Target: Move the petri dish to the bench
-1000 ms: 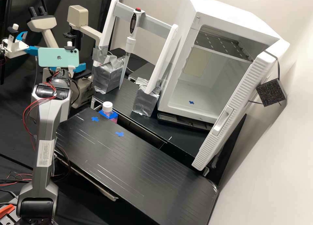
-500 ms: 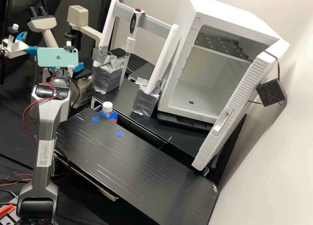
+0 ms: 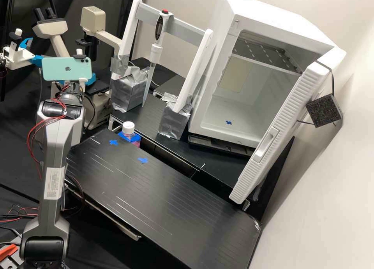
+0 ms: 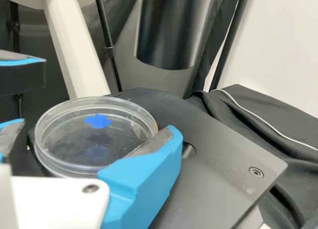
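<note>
the petri dish (image 4: 74,142) sits on the microscope stage (image 4: 226,164).

Front surface (image 3: 156,206): black, pale streaks, two blue tape crosses (image 3: 143,160)
Rear surface (image 3: 147,119): black, white frame (image 3: 196,68) on silver-wrapped feet (image 3: 128,93)
Microscope stage (image 4: 223,159): dark; dish (image 4: 69,152) on or just above, unclear

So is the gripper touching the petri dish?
Cannot tell: in the wrist view, one finger of the gripper overlaps the edge of the petri dish, hiding whether they meet.
</note>
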Tool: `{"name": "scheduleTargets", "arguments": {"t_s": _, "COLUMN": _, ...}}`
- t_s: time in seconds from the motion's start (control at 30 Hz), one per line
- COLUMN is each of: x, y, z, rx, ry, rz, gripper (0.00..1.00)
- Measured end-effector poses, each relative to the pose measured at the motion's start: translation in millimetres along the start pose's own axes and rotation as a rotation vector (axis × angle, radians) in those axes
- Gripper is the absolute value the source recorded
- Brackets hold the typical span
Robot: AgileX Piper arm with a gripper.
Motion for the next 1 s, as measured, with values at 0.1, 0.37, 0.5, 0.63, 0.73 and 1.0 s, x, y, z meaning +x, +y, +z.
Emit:
{"name": "scheduleTargets", "arguments": {"t_s": 0.1, "x": 0, "y": -0.1, "z": 0, "rx": 0.000, "ry": 0.000, "rz": 0.000, "gripper": 0.00}}
{"name": "scheduleTargets", "arguments": {"t_s": 0.37, "x": 0, "y": -2.0, "z": -3, "rx": -0.011, "ry": 0.006, "rz": -0.004, "gripper": 0.00}}
{"name": "scheduleTargets", "arguments": {"t_s": 0.5, "x": 0, "y": -2.0, "z": -3, "rx": -0.018, "ry": 0.006, "rz": -0.004, "gripper": 0.00}}
{"name": "scheduleTargets", "arguments": {"t_s": 0.63, "x": 0, "y": -1.8, "z": -3, "rx": -0.024, "ry": 0.006, "rz": -0.004, "gripper": 0.00}}
{"name": "scheduleTargets", "arguments": {"t_s": 0.73, "x": -3, "y": -2.1, "z": -3, "rx": -0.024, "ry": 0.006, "rz": -0.004, "gripper": 0.00}}
{"name": "scheduleTargets", "arguments": {"t_s": 1.0, "x": -23, "y": 6.5, "z": 1, "rx": 0.008, "ry": -0.015, "rz": -0.004, "gripper": 0.00}}
